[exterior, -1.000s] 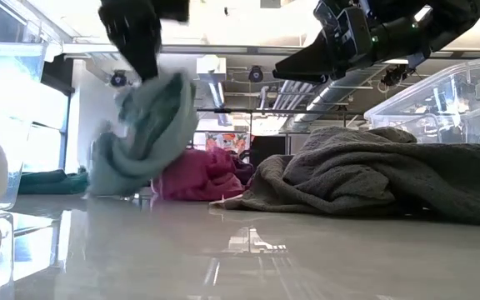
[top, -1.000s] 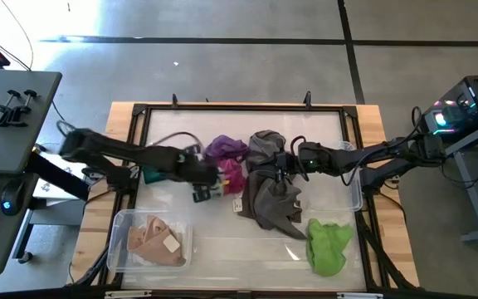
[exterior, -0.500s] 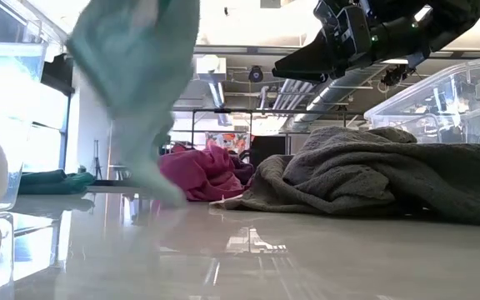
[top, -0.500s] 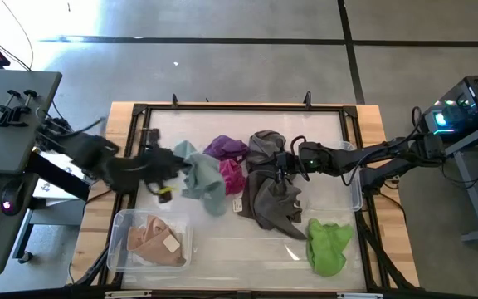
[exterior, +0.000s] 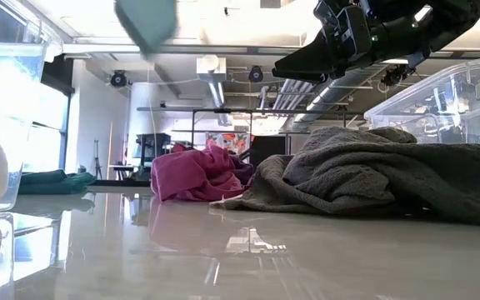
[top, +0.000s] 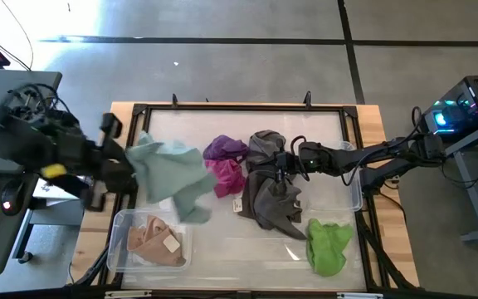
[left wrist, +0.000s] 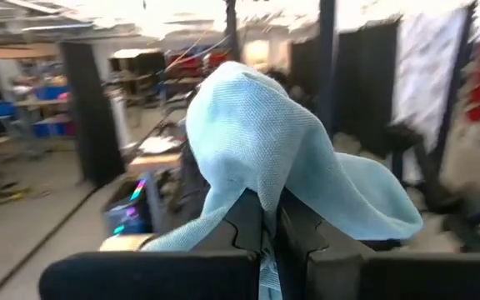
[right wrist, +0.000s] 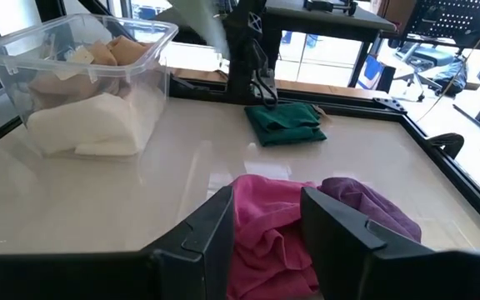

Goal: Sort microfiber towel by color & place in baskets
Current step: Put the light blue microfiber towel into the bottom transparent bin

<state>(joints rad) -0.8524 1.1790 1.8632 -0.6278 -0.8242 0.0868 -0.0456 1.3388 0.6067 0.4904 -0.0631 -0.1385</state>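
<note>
Where the glossy white table (exterior: 248,250) ends, ceiling ducts (exterior: 215,79) show

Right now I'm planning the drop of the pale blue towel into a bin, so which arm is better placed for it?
Left. The left pincer is shut on the pale blue towel, lifted beside the bin of light cloths. The right pincer hangs open and empty over the dark gray towel.
</note>
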